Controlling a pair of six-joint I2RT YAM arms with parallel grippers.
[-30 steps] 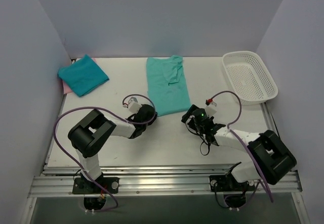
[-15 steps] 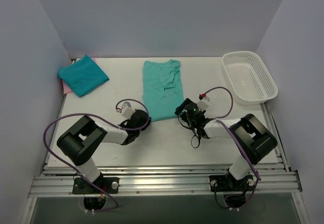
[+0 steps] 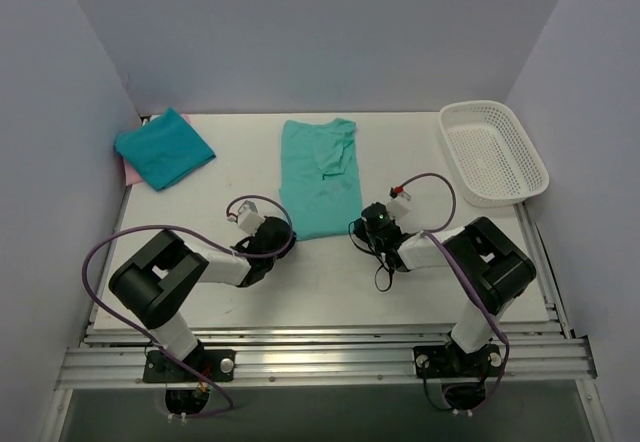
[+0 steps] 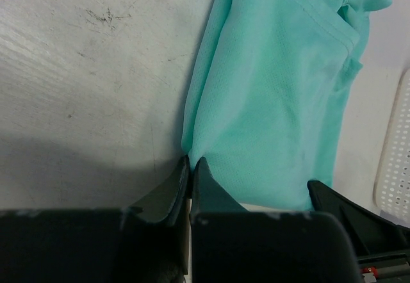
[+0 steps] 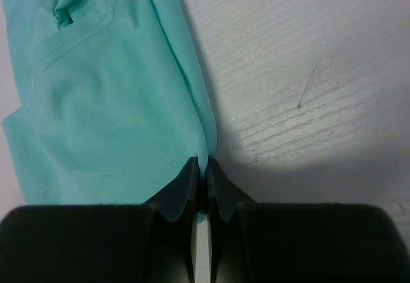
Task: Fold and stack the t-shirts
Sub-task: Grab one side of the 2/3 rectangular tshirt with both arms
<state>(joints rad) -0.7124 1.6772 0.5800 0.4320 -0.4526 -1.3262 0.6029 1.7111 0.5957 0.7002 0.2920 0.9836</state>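
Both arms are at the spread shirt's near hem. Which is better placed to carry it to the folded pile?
Left, probably. The folded teal t-shirt lies at the far-left corner, on the side of the left arm's fingers; the right arm's fingers would reach across the spread t-shirt.

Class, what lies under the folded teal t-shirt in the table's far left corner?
A pink cloth edge shows beneath the folded teal t-shirt. The rest of the pink cloth is covered, so its shape cannot be seen.

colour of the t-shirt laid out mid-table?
The t-shirt is plain light teal-green, no print visible; it shows best in the left wrist view.
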